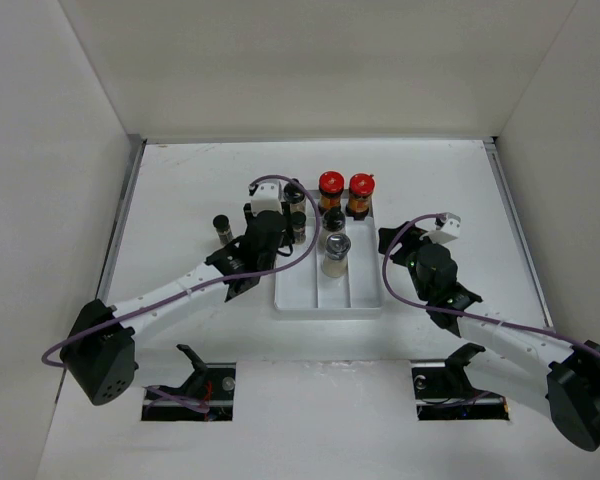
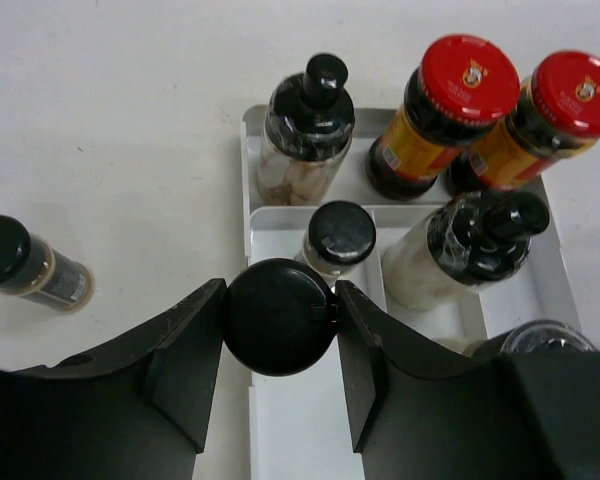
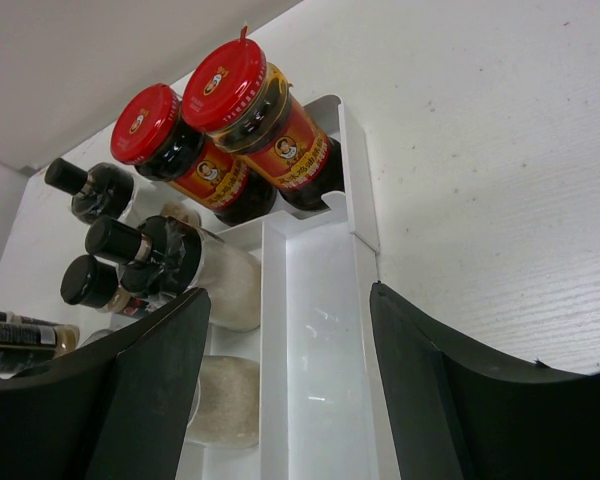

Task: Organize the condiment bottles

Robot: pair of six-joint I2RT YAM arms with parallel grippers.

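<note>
My left gripper [image 2: 278,318] is shut on a black-capped condiment bottle [image 2: 278,300], seen from above at the left rim of the white divided tray [image 1: 325,305]. Just beyond it in the tray stand a small black-capped jar [image 2: 341,235] and a black pump-top bottle [image 2: 308,130]. Two red-capped bottles [image 1: 330,186] [image 1: 361,186] stand at the tray's far end. Another black-topped bottle [image 1: 334,222] and a silver-capped jar [image 1: 337,250] fill the middle compartment. One black-capped bottle [image 1: 221,228] stands alone on the table to the left. My right gripper [image 3: 285,295] is open beside the tray's bare right compartment.
White walls close in the table on the left, right and far sides. The tray's right rim [image 3: 365,230] runs just inside my right gripper's right finger. Two slots [image 1: 188,392] are cut in the near edge by the arm bases.
</note>
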